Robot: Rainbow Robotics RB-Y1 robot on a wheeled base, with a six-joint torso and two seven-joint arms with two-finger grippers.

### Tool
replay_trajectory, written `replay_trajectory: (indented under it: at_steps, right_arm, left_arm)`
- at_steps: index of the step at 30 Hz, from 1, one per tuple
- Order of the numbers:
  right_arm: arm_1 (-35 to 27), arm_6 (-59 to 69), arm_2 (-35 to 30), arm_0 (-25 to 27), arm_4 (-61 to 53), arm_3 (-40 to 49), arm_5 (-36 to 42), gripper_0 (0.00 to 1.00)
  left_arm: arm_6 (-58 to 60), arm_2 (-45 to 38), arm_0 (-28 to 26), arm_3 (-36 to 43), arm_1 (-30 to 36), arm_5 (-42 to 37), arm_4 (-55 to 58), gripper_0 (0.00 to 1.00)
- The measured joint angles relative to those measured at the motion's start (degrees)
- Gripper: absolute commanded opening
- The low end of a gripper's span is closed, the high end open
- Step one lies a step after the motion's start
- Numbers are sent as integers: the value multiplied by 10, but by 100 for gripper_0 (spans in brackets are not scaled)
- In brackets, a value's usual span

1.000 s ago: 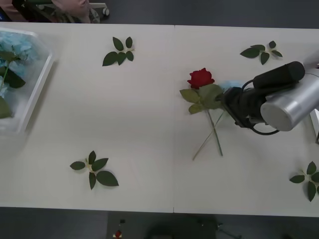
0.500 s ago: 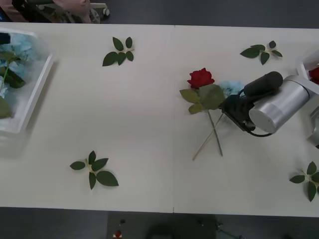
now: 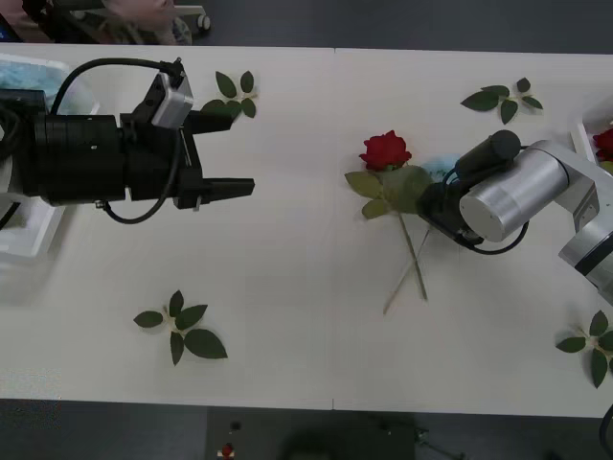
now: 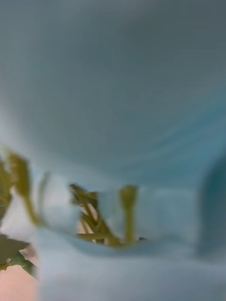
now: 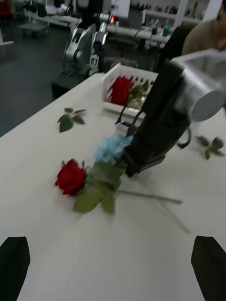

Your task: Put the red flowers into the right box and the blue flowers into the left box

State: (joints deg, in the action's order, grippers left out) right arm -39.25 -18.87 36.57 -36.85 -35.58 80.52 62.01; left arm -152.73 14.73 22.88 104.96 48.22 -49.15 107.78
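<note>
A red flower (image 3: 386, 150) (image 5: 71, 176) lies right of the table's middle, its stem crossing another stem (image 3: 412, 261). A blue flower (image 3: 442, 165) (image 5: 112, 146) lies just beside it, mostly under my right gripper (image 3: 433, 199) (image 5: 133, 162), which is down against it. The right wrist view is close on pale blue petals (image 4: 113, 94) and green stalks. My left gripper (image 3: 230, 149) (image 5: 111, 268) hovers open and holds nothing, left of the flowers and pointing at them. The right box (image 3: 586, 132) (image 5: 129, 75) holds a red flower (image 5: 121, 89). The left box (image 3: 24, 244) holds blue flowers (image 3: 34, 75).
Loose leaf sprigs lie at the front left (image 3: 182, 328), back left (image 3: 238, 94) by the left gripper's upper finger, back right (image 3: 503, 101) and front right (image 3: 594, 347). Bare table stretches between the two arms.
My left arm has swung in from the left, over the left box, reaching toward the flowers. My right arm has turned and edged left. The long stem shifted slightly.
</note>
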Motion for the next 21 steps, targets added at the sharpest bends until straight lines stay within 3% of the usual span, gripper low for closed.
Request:
replay_trajectory:
  at_steps: [5,16,21]
  right_arm:
    - [0,-1,0,0,0,0,0,0]
    - [0,-11,-8,-14,15,0,0,0]
    - [-21,-165,-50,-26,-26,24,0,0]
  left_arm:
    - [0,22,-12,34,1,0,79,100]
    - [0,55,-12,34,2,0,100,100]
    - [0,55,-12,34,2,0,119,100]
